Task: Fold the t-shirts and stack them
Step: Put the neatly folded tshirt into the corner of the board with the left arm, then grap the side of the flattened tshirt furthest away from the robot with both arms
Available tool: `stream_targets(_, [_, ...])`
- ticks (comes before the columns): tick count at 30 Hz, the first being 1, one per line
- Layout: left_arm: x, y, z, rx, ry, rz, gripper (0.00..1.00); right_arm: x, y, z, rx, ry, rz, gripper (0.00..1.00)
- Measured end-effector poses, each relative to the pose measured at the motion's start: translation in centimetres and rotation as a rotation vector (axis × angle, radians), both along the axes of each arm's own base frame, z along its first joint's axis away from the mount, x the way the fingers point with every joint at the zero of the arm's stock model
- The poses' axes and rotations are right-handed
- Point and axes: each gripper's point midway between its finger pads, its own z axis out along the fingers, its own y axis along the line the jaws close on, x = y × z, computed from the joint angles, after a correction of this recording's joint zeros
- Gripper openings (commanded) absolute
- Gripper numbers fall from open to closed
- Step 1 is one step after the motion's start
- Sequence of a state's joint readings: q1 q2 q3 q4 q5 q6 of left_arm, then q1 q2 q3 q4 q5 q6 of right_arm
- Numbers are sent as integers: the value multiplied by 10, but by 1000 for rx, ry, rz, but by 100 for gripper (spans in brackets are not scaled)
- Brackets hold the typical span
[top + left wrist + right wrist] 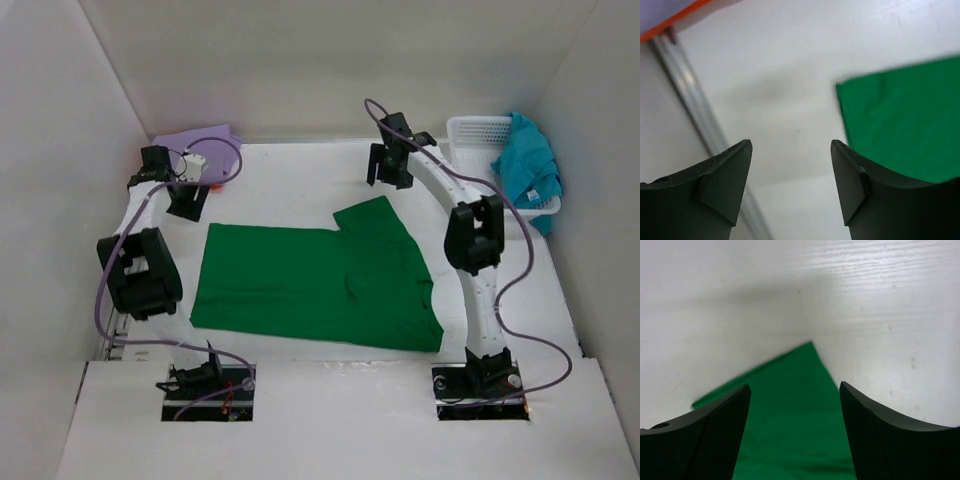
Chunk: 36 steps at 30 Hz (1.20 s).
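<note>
The green shirt (320, 285) lies spread flat in the middle of the table (290, 180), between the two arms. A sleeve-like flap juts from its far edge on the right. The left claw (188, 200) hangs just past the shirt's far left corner with its jaws apart and nothing in them. In the left wrist view bare table shows between the fingers (725, 185), and the green corner sits off toward the right-hand one. The right claw (390, 168) is over the far tip of the flap, also wide open and empty. In its wrist view the pointed green corner lies below and between the fingers (880, 435), not pinched by either. The purple shirt (195, 140) rests folded in the far left corner, beside the left claw and well apart from the green one. In the left wrist view a thin orange edge (670, 22) shows beneath that purple; it may be the orange shirt under it, but the strip is blurred and cut off by the frame. A metal rail (695, 110) runs along the table's left edge near it. The teal shirt (525, 170) is bunched in the white basket (470, 130) at the far right corner, spilling over its right rim.
</note>
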<state>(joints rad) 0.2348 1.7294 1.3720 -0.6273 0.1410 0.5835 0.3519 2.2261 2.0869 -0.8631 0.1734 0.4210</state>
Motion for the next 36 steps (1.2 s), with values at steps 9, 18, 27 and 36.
stream_targets(9, [14, -17, -83, -212, 163, 202, 62, 7, -11, -81, -44, 173, -7, 66])
stream_targets(18, [37, -27, -84, -238, 135, 214, 62, 3, 6, -86, -3, 213, 11, 17])
stream_targets(27, [44, -36, -89, -263, 137, 203, 62, -7, 11, -86, 22, 231, 23, 0])
stream_targets(36, [37, -56, -88, -359, 167, 183, 59, -35, 11, -68, 52, 225, 35, 0])
